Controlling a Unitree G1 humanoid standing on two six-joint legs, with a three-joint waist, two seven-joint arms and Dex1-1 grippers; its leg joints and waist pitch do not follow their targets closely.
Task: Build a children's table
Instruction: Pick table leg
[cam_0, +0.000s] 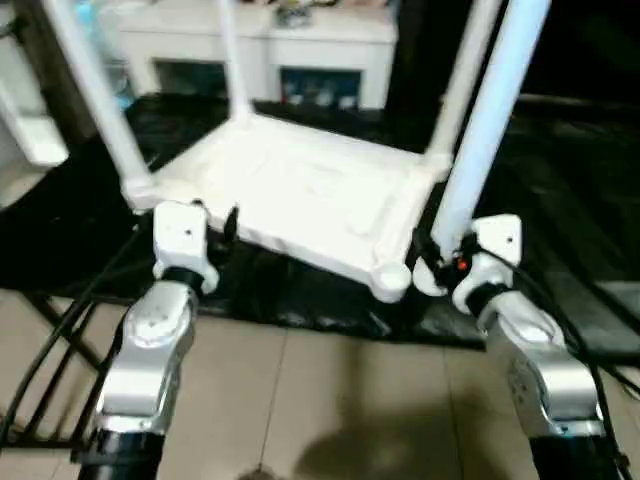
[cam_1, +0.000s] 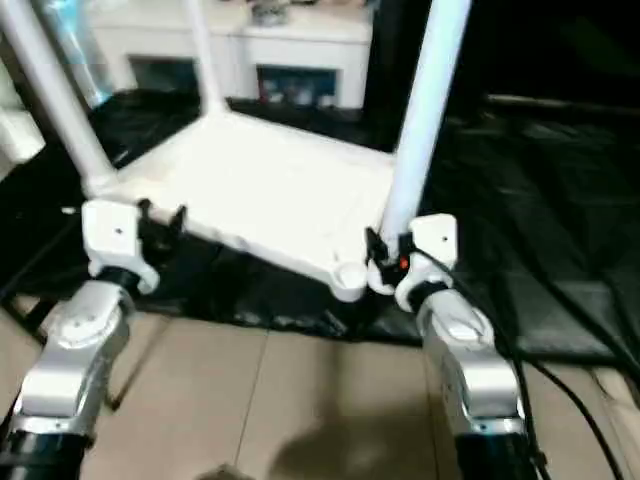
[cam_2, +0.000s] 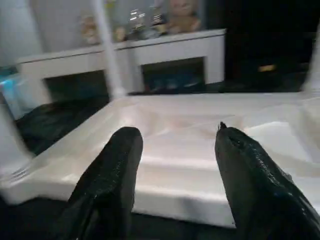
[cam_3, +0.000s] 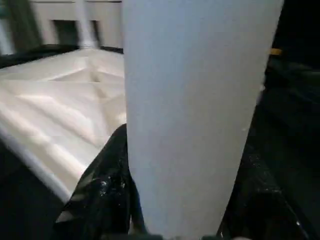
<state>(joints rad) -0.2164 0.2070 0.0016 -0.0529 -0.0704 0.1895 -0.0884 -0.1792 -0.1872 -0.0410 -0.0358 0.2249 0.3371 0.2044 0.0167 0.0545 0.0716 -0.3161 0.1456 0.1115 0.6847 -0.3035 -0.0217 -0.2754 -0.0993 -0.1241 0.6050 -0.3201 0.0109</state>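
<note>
We see the white tabletop (cam_0: 300, 195) lying underside up across the middle of the frame on the black-covered surface (cam_0: 580, 230), its ribs facing us. Three legs stand in corner sockets: one at upper left (cam_0: 95, 90), one at upper centre (cam_0: 232, 60), one toward the upper right (cam_0: 462, 80). The near socket (cam_0: 392, 277), at lower centre-right, looks empty.

Our right gripper (cam_0: 440, 262) at centre right has its fingers (cam_3: 107, 185) closed around the fourth leg (cam_0: 490, 120), held upright just beside that empty socket. Our left gripper (cam_0: 215, 225), at centre left, has its fingers (cam_2: 112, 175) spread about halfway with nothing between them, near the tabletop's near edge.

We judge the leg light, stiff and smooth, so it could slip or swing in a low grip; holding it near its bottom end gives the best aim into the socket. The tabletop is likely light enough to slide when pushed, so bracing its edge with the left fingers seems wise. A white cabinet (cam_0: 260, 50) stands behind.
</note>
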